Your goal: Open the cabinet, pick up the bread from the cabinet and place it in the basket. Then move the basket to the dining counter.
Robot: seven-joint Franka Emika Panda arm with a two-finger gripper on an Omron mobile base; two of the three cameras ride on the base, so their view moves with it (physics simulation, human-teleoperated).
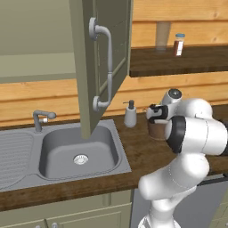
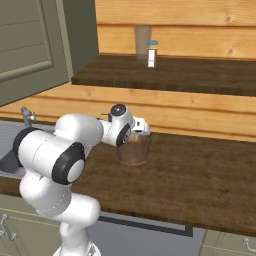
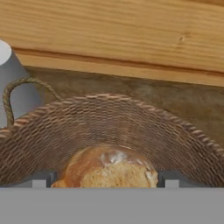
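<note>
The sage-green cabinet stands open, its door (image 1: pixel 95 58) swung out over the sink, and seen as a broad panel in the right base view. The brown woven basket (image 1: pixel 156 130) (image 2: pixel 134 150) (image 3: pixel 109 118) sits on the dark wood worktop against the wall. My gripper (image 1: pixel 156 116) (image 2: pixel 141 132) (image 3: pixel 105 180) reaches down into the basket's mouth. The tan, crusty bread (image 3: pixel 107 168) fills the gap between the two fingertips (image 3: pixel 40 179), inside the basket's rim, so the gripper is shut on it. The dining counter is out of view.
A grey soap dispenser (image 1: pixel 130 115) (image 3: pixel 13 83) stands just left of the basket. The sink (image 1: pixel 80 153) and tap (image 1: pixel 42 118) lie further left. A shaker jar (image 1: pixel 179 44) (image 2: pixel 152 54) and a pale cup (image 1: pixel 162 35) stand on the open wall shelf (image 2: pixel 165 75) above.
</note>
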